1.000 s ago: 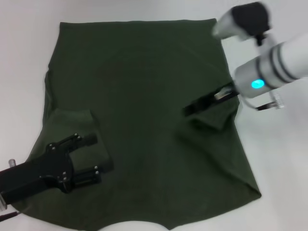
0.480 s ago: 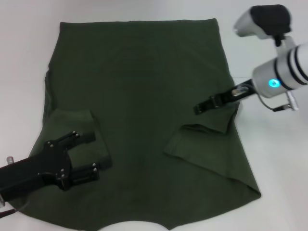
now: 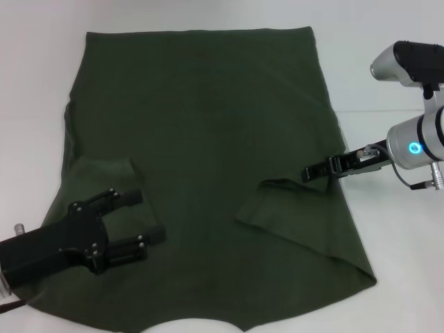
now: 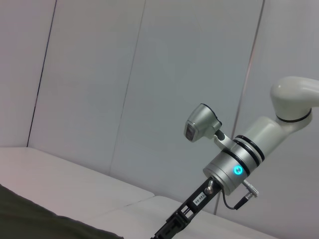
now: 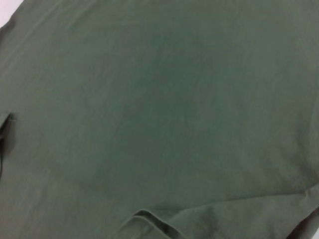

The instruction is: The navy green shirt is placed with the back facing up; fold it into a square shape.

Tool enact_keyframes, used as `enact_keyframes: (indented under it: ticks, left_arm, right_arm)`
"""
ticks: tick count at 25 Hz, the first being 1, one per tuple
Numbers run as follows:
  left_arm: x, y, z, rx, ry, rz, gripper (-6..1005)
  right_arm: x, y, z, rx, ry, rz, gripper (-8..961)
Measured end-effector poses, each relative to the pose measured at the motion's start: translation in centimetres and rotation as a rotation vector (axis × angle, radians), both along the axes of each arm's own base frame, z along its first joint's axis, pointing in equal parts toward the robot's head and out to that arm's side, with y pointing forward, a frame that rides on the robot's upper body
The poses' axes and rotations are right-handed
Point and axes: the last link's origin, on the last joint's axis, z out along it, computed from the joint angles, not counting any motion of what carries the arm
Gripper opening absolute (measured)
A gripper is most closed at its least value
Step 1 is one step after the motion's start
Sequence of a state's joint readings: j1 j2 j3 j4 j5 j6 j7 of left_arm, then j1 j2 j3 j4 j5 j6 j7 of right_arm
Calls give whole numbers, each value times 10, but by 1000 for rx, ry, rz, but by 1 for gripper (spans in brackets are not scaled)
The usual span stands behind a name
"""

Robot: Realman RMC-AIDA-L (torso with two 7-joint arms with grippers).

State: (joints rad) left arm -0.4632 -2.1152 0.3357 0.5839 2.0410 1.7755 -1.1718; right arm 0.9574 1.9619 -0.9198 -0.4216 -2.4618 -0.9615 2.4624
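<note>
Olive cotton covers most of the white table [image 3: 388, 291]: the shirt [image 3: 201, 118] lies flat, back up, with both sleeves already folded in over the body, the left sleeve [image 3: 104, 177] and the right sleeve [image 3: 295, 208].

The left gripper [image 3: 142, 216] sits over the left sleeve fold, fingers spread and holding nothing. The right gripper [image 3: 312, 172] hovers at the shirt's right edge just beside the right sleeve; whether it is released or clenched I cannot tell.

Risks, as I judge them: the right sleeve lies skewed and slightly raised at its edge, so it may flop back open or leave the next fold crooked. A finger dragging across the cloth could also bunch it and undo the left sleeve.

No print or brand shows on the shirt. A small tag on the right arm is unreadable.
</note>
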Motion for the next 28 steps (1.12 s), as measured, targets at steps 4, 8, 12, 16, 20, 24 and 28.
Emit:
enact_keyframes:
  ticks: [4, 8, 12, 16, 20, 24, 28]
  left_arm:
    - [0, 0, -1, 3, 3, 1, 892]
    - [0, 0, -1, 2, 2, 1, 892]
    - [0, 0, -1, 1, 1, -1, 892]
    - [0, 0, -1, 1, 0, -2, 891]
    - [0, 0, -1, -1, -2, -1, 890]
    - [0, -1, 0, 0, -2, 1, 891]
    - [0, -1, 0, 1, -5, 2, 891]
  right_arm:
    - [2, -1, -6, 14, 0, -6, 867]
    - [5, 0, -12, 47, -7, -6, 867]
    - [5, 0, -17, 65, -10, -4, 866]
    - [8, -1, -22, 84, -13, -8, 866]
    - [9, -4, -30, 89, -8, -11, 866]
    - [6, -5, -33, 102, 36, -9, 865]
    - [-3, 0, -28, 143, 123, 3, 865]
